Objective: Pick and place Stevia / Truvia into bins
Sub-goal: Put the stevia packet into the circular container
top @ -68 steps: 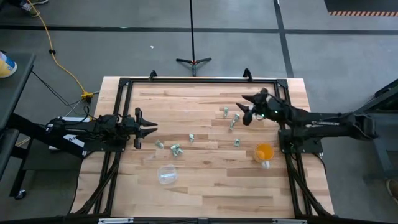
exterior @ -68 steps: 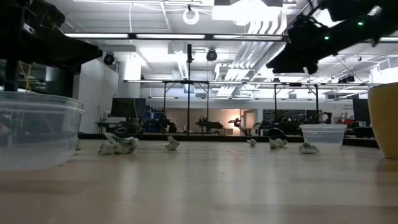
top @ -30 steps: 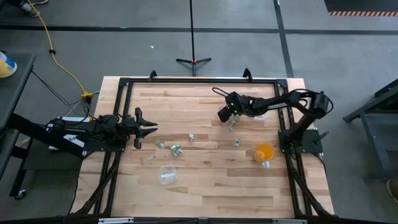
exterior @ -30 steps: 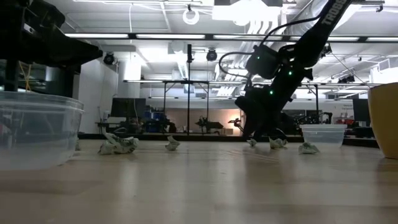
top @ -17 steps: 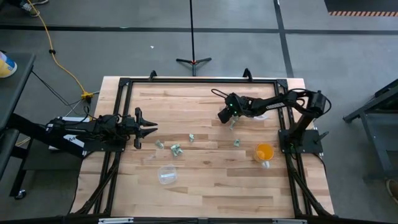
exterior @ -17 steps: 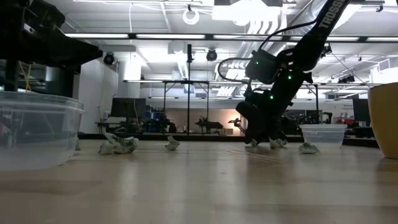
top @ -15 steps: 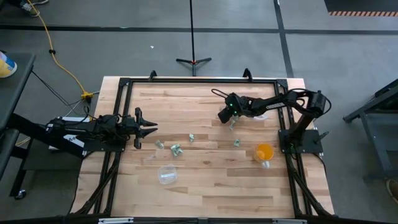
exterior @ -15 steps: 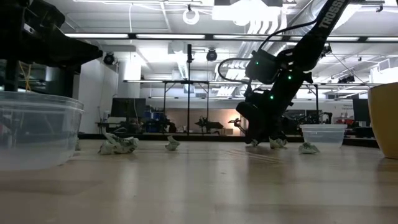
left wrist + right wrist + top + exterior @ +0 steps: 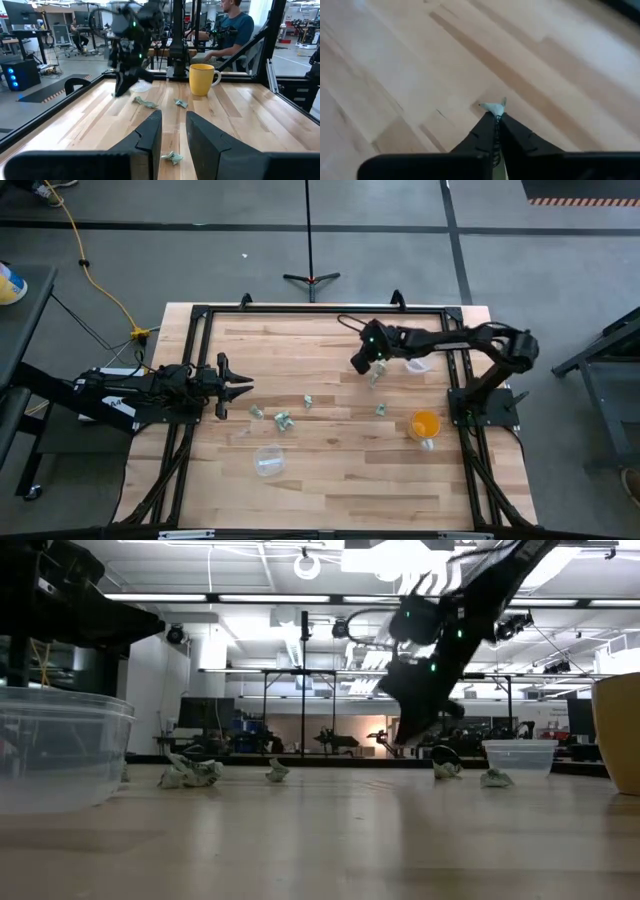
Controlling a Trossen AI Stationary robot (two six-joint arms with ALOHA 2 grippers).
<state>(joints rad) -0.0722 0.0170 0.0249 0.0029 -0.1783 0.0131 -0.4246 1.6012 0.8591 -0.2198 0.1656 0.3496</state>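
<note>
Several crumpled pale Stevia packets lie on the wooden table, among them one (image 9: 307, 402), a second (image 9: 282, 420) and a third (image 9: 380, 409). My right gripper (image 9: 357, 367) hangs above the table's far middle, shut on one small packet (image 9: 492, 107). One clear bin (image 9: 268, 461) stands near the front with no packets in it. The other bin (image 9: 417, 364) stands at the far right beside my right arm. At the table's left edge my left gripper (image 9: 247, 388) waits open, nothing between its fingers (image 9: 150, 131), a packet (image 9: 171, 157) lying ahead of it. My right gripper pinches the Stevia packet between its two fingertips (image 9: 487, 122). Only a small white end of the packet (image 9: 494, 106) sticks out past the tips. The fingers slant down from the table's right, and the packet is lifted clear of the table.
An orange cup (image 9: 425, 425) stands at the right, near my right arm's base. A black frame (image 9: 300, 310) runs round the table. In the left wrist view a person (image 9: 235, 25) sits beyond the table's right side. Bare wood lies along the near edge.
My right gripper, down at the table among the far packets a second ago, has shut on one of them and risen. That packet is now lifted clear of the wood; the packets around it stay where they were.
</note>
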